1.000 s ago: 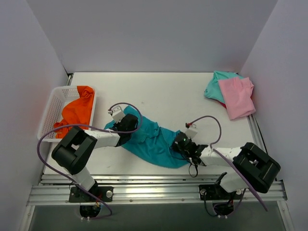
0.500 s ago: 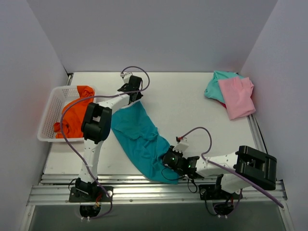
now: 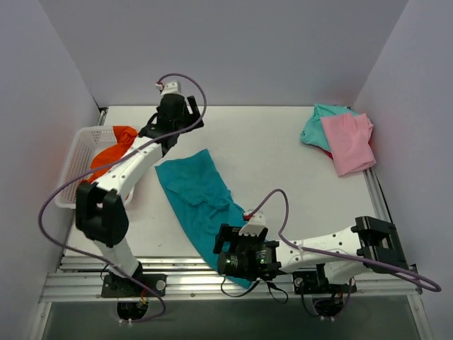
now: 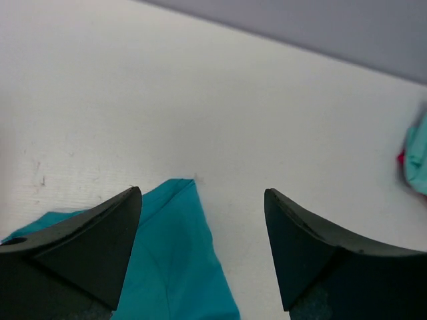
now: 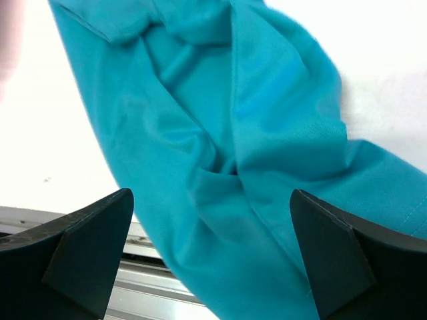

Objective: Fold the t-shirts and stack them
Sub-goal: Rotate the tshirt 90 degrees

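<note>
A large teal-blue t-shirt (image 3: 202, 202) lies in a long diagonal strip from the table's middle left down to the front edge. My left gripper (image 3: 185, 120) hangs open above the back left of the table, just beyond the shirt's far corner (image 4: 173, 260), with nothing between its fingers (image 4: 87, 247). My right gripper (image 3: 228, 256) is open at the front edge, over the shirt's near end (image 5: 253, 133), which bunches in folds between its fingers without being pinched. A pink t-shirt (image 3: 348, 142) lies on a mint-green one (image 3: 317, 124) at the back right. An orange t-shirt (image 3: 113, 159) lies in the basket.
The white lattice basket (image 3: 76, 166) stands at the left edge, close to my left arm. The metal front rail (image 5: 143, 270) shows just below the teal shirt's near end. Grey walls close in the left, back and right sides.
Both grippers have opened and let go of the teal shirt. The left one drew back and up toward the far wall. The right one slid to the front edge. The shirt now lies stretched out.
</note>
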You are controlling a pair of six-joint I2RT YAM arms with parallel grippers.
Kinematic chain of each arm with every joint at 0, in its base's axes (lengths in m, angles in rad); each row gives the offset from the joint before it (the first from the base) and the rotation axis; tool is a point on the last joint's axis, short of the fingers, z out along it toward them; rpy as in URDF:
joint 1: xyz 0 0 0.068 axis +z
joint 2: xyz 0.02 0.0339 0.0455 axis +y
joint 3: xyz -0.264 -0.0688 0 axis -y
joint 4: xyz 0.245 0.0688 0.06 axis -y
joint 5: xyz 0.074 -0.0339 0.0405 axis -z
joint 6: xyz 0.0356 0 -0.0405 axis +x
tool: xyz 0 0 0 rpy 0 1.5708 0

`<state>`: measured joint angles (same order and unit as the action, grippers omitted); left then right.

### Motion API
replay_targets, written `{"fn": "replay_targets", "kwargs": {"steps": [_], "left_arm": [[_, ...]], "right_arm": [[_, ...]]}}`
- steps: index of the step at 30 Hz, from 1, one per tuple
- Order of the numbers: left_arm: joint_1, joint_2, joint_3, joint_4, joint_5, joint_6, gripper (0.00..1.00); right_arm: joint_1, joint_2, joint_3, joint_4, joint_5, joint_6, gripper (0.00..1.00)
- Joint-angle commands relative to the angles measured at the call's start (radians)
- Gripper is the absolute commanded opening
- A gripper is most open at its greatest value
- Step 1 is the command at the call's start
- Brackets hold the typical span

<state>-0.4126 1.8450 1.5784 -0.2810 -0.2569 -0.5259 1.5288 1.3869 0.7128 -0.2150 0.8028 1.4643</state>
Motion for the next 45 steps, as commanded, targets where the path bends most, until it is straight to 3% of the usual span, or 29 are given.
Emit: {"fn": "replay_targets", "kwargs": {"steps": [1,4,7,10,12,13,15,16,19,28,34,36,40,45], "left_arm": [[0.001,-0.217,-0.063,0.037,0.014,0.058,0.84],[-0.006,-0.294,-0.208,0.041,0.030,-0.002,0.82],[-0.015,-0.326,-0.406,0.118,0.054,-0.084,0.73],[-0.018,-0.300,-0.535,0.189,0.053,-0.131,0.36],[-0.025,-0.274,-0.569,0.223,0.070,-0.164,0.03],[-0.031,-0.251,-0.589,0.242,0.068,-0.171,0.02],[-0.052,-0.228,-0.594,0.249,0.062,-0.183,0.02],[-0.057,-0.202,-0.589,0.238,0.064,-0.183,0.02],[-0.071,-0.158,-0.558,0.207,0.047,-0.194,0.02],[-0.043,0.029,-0.423,0.158,0.033,-0.198,0.02],[0.008,0.179,-0.298,0.141,0.068,-0.197,0.02],[0.029,0.245,-0.247,0.115,0.111,-0.189,0.02],[0.047,0.373,-0.015,0.031,0.149,-0.160,0.02],[0.083,0.612,0.371,-0.182,0.248,-0.129,0.03]], "right_arm": [[0.050,0.041,0.131,-0.311,0.211,0.080,1.00],[0.059,0.113,0.226,-0.447,0.294,0.132,1.00],[0.054,0.146,0.299,-0.587,0.367,0.212,1.00],[0.047,0.098,0.312,-0.615,0.429,0.208,0.97],[0.036,0.042,0.300,-0.533,0.455,0.094,0.88],[0.028,0.020,0.291,-0.487,0.464,0.029,0.73],[-0.004,-0.029,0.255,-0.351,0.464,-0.089,0.56],[-0.019,-0.044,0.245,-0.321,0.460,-0.155,0.33],[-0.077,-0.077,0.214,-0.261,0.424,-0.202,0.03],[-0.165,-0.092,0.229,-0.371,0.449,-0.153,0.08],[-0.257,-0.163,0.211,-0.313,0.441,-0.275,0.10],[-0.306,-0.207,0.192,-0.221,0.423,-0.378,0.10],[-0.419,-0.267,0.117,-0.014,0.302,-0.539,0.11],[-0.522,-0.272,0.086,0.045,0.233,-0.591,0.10]]}}
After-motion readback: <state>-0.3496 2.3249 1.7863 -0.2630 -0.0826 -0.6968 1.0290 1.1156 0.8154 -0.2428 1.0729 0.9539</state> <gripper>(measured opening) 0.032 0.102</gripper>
